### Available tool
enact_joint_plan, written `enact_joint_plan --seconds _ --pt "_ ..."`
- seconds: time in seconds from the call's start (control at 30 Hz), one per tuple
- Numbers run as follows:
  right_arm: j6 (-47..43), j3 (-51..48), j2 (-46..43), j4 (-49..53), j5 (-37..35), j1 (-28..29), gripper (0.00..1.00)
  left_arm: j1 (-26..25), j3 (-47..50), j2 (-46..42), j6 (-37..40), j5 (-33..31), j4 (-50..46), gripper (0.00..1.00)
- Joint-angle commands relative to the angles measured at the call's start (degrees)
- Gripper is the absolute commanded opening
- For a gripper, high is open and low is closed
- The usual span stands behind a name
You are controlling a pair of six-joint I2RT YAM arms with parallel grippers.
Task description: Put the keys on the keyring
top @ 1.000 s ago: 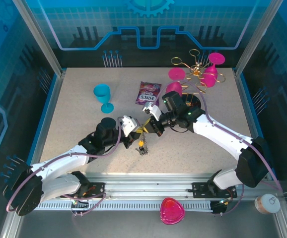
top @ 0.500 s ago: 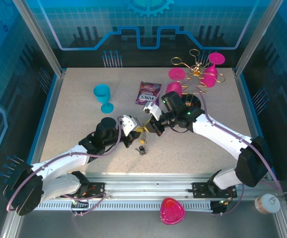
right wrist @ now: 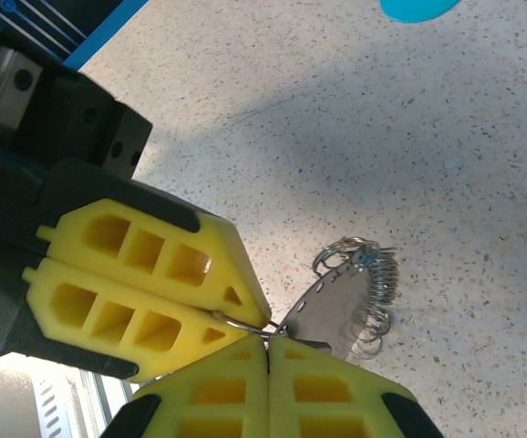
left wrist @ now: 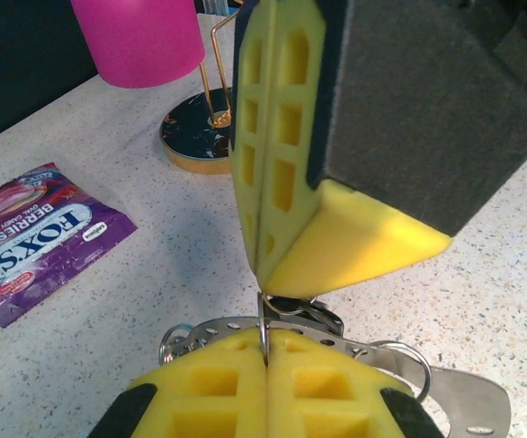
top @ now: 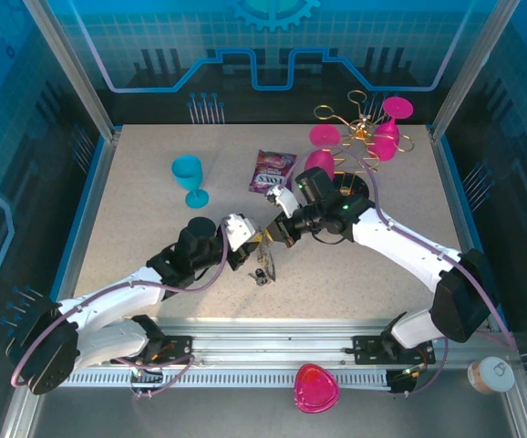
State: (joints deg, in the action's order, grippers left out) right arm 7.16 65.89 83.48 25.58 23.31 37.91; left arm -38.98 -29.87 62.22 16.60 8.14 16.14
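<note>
Two grippers meet tip to tip in the top view, the left gripper [top: 248, 248] and the right gripper [top: 278, 235], with the keys [top: 263, 271] a small dark cluster just below them. In the left wrist view, both sets of jaws are pinched tight on the thin wire of the keyring [left wrist: 263, 321]. In the right wrist view, a silvery perforated plate [right wrist: 332, 315] with coiled rings [right wrist: 377, 287] hangs from that wire.

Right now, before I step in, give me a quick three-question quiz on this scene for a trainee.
1. True or false: both arms' jaws stand open.
2. Pick one: what lies between the blue goblet and the rack? A spoon, B candy bag, C plate.
3. Short answer: what do both jaws pinch?
Key: 1 false, both are shut. 2 B. 3 the keyring.
</note>
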Motion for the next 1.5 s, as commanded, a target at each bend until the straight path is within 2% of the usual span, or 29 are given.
enact_joint_plan --seconds 0.0,0.33,0.5,0.83,0.93,1.07,1.23,1.33,1.47 --pt "2.7 1.8 1.3 -0.8 -5.7 -1.2 0.00 -1.6 -1.1 -0.1 2.0 4.6 3.3 0.00" --pt "8.4 2.2 1.8 -2.8 -0.8 -2.1 0.00 -2.8 -1.3 0.1 6.2 2.1 1.9 0.00" --pt "11.5 1.1 1.3 -4.5 1.1 -2.9 0.00 -3.5 -0.7 0.1 7.8 -1.2 3.4 0.00" --pt "10.7 -0.9 0.7 -4.6 2.4 -4.1 0.00 -3.7 1.1 0.2 5.8 -3.1 7.4 0.00" --pt "6.1 -2.4 -1.5 -2.9 2.7 -6.4 0.00 -3.7 1.9 -0.2 3.9 -3.8 7.8 0.00" --pt "-5.4 -3.9 -4.0 0.9 5.0 -7.8 0.00 -3.7 2.9 -0.9 1.3 -4.4 8.4 0.00" --pt "-19.8 -8.6 -8.5 -3.1 8.4 -7.2 0.00 -3.3 3.2 -1.2 -2.1 -2.8 8.0 0.00" --pt "-27.7 -10.6 -10.5 -6.7 8.4 -7.0 0.00 -2.2 1.8 -1.3 -7.1 -1.6 5.5 0.00" --pt "-38.0 -9.2 -10.4 -4.4 8.1 -6.8 0.00 -1.0 -1.8 -2.3 -15.1 -1.2 -1.5 0.00"
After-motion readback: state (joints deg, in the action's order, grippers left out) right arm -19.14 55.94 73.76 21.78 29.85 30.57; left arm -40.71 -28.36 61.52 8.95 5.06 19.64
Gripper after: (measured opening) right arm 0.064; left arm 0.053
